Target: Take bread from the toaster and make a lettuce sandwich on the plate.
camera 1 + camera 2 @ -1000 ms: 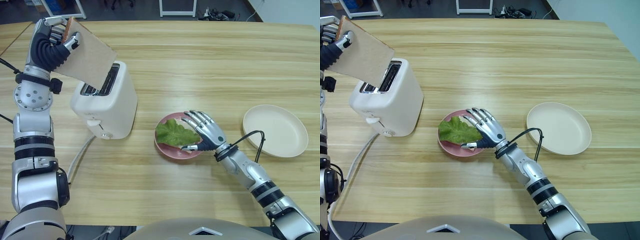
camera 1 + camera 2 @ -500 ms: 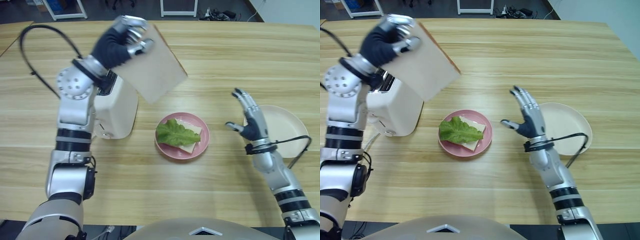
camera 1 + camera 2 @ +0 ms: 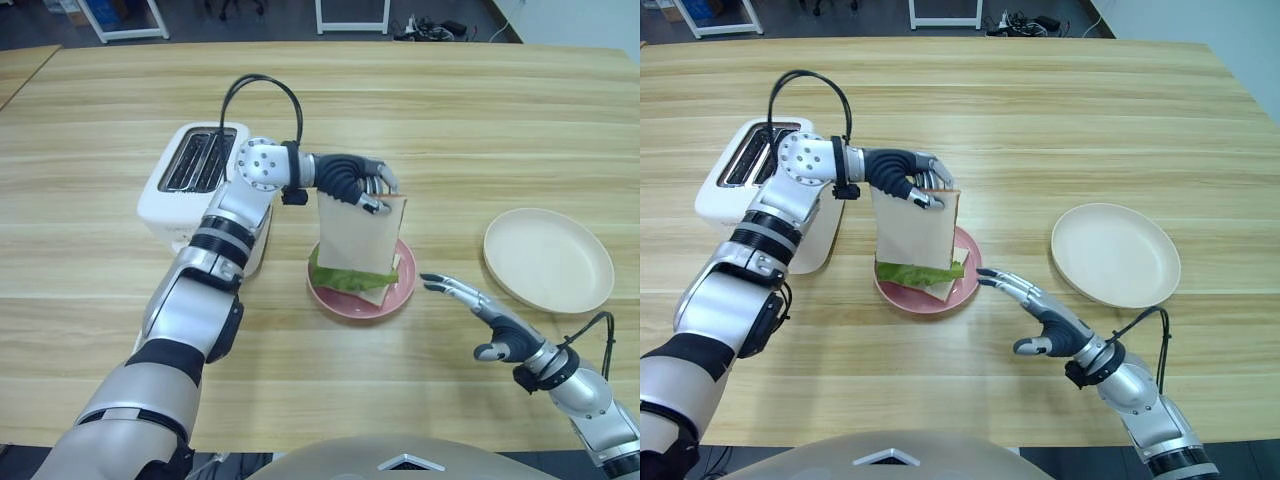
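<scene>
Left hand (image 3: 355, 186) clamps the bread slice (image 3: 352, 238) by its top edge, long axis upright, lower edge down at the lettuce (image 3: 345, 279) on the pink plate (image 3: 402, 292); right hand (image 3: 492, 325) spread empty just beside.

Around the work area

A wide wooden table (image 3: 450, 110) of pale planks runs across both views. On its right part lies a round cream dish (image 3: 548, 260), shallow, flat on the wood. Beyond the far edge there is a dark floor. There stands a white metal frame (image 3: 352, 15), with a bundle of cables (image 3: 430, 25) just beside it, and another white frame (image 3: 125, 18) further left. The corner of a second wooden table (image 3: 20, 65) shows at the left edge.
</scene>
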